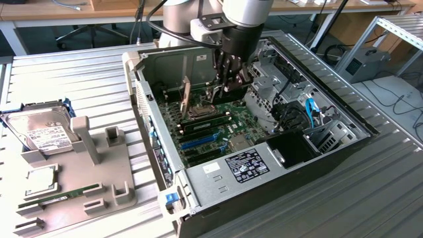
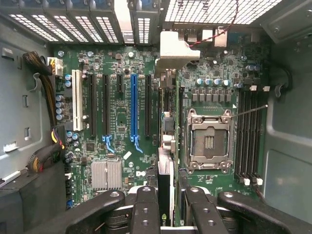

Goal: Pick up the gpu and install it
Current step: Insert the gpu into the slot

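Jaws of the gripper point(image 1: 228, 82) are clamped on the gpu point(image 2: 165, 187), a thin dark card held on edge between the two black fingers point(image 2: 145, 210). In the exterior view the card point(image 1: 187, 95) hangs upright below the gripper, inside the open computer case point(image 1: 343, 144), above the motherboard point(image 2: 117, 122). In the wrist view its long axis runs parallel with the expansion slots, and its metal bracket point(image 2: 175, 48) sits at the end nearest the case's vented rear wall. The card's lower edge lies between the slot rows and the CPU socket point(image 2: 208, 141); whether it touches the board cannot be told.

The case lies on its side on the ribbed metal table point(image 1: 73, 74), lid off. It holds the motherboard with a long blue slot point(image 2: 133, 105), a white slot point(image 2: 76, 100) and several black ones, the empty CPU socket, memory slots point(image 2: 247, 136), a small finned heatsink point(image 2: 107, 174), a bundle of wires point(image 2: 46, 87) along one wall, and a blue cable point(image 1: 309, 110) near the drive bays. A labelled power supply point(image 1: 238, 166) fills the case's near end.

At the exterior view's left a grey parts holder point(image 1: 79, 183) carries a silver hard drive point(image 1: 39, 131) with a white label, a square processor point(image 1: 41, 179) and a slim green memory stick point(image 1: 63, 195), all well apart from the case.
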Tool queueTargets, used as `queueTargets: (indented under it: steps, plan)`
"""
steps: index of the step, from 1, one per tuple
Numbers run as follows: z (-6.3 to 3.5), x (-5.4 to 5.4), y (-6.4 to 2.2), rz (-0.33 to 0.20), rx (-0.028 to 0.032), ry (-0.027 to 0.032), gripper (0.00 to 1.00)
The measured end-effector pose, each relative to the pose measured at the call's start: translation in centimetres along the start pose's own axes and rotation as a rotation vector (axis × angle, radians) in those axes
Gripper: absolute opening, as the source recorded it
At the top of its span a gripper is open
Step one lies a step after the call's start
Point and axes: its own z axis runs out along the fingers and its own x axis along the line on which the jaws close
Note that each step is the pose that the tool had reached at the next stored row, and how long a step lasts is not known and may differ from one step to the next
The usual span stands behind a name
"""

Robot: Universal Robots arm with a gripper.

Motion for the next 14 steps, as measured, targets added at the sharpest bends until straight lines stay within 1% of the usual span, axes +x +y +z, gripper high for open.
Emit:
queueTargets:
  steps: [14]
  plan:
    - [0.22,0.15,0.19,0.0,0.0,-0.0001,0.26]
